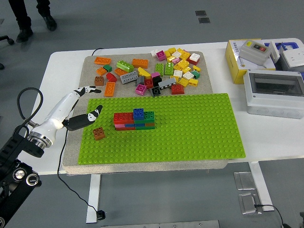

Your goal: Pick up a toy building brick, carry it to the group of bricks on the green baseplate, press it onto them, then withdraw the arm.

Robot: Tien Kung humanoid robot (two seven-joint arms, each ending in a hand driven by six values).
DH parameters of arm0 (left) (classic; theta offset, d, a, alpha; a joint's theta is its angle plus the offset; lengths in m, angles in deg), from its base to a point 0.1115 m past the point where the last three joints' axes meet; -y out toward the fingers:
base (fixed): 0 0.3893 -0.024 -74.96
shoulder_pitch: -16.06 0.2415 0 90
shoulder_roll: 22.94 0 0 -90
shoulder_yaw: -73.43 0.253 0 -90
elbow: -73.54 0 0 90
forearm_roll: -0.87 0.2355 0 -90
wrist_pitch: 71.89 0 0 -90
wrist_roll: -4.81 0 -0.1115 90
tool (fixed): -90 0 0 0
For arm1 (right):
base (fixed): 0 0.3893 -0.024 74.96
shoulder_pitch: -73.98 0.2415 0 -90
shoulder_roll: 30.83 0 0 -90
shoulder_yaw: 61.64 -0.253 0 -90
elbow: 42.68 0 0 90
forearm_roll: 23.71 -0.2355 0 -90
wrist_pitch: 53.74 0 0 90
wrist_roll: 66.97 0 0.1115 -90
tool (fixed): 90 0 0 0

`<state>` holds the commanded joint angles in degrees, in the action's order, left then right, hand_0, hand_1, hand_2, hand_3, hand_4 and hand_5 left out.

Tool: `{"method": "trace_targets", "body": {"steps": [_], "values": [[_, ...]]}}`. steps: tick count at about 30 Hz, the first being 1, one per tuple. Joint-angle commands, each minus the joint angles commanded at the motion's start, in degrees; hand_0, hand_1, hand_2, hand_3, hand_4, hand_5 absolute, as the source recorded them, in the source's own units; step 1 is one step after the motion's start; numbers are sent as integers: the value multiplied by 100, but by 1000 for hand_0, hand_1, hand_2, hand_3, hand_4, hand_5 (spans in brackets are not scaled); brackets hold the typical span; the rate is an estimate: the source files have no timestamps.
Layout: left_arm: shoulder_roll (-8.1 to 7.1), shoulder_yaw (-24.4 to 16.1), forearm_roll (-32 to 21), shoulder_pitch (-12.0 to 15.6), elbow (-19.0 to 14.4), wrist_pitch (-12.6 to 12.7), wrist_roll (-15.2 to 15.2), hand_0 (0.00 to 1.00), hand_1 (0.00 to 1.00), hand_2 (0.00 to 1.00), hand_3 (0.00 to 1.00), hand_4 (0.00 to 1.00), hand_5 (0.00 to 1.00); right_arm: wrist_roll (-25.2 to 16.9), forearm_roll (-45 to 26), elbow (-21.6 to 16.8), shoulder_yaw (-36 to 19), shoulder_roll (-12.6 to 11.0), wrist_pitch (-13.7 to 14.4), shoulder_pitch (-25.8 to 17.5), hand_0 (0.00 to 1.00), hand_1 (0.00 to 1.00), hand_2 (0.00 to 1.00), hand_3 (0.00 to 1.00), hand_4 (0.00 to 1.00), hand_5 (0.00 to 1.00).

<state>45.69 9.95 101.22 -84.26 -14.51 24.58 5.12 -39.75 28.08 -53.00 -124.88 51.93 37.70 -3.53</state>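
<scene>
1. Green baseplate (190, 128) lies on a grey mat (90, 76), which covers the middle of the white tabletop (61, 66) from its far edge to its near edge.
2. Group of bricks (134, 119), in red, blue and green layers, stands on the baseplate's left part.
3. Brown brick (99, 133) sits alone on the baseplate near its left edge, left of the group and apart from it.
4. Left hand (84, 105) is over the mat's left edge, just beside the baseplate's left edge. Its fingers (88, 89) are spread and hold nothing; the thumb points toward the group, just above the brown brick without touching it.
5. Loose bricks (152, 71) in many colours lie scattered along the mat's far edge.
6. Grey box (274, 92) and a yellow carton (237, 59) occupy the tabletop's far right corner.
</scene>
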Motion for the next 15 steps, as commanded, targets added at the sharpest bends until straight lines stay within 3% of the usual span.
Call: {"method": "trace_targets", "body": {"steps": [15], "values": [[4,-75,-25,38,29,-52,-23,936,893,885,767,559,345,-1,123,0,-133,-12,63,2,742,709,731,797,632,998]]}}
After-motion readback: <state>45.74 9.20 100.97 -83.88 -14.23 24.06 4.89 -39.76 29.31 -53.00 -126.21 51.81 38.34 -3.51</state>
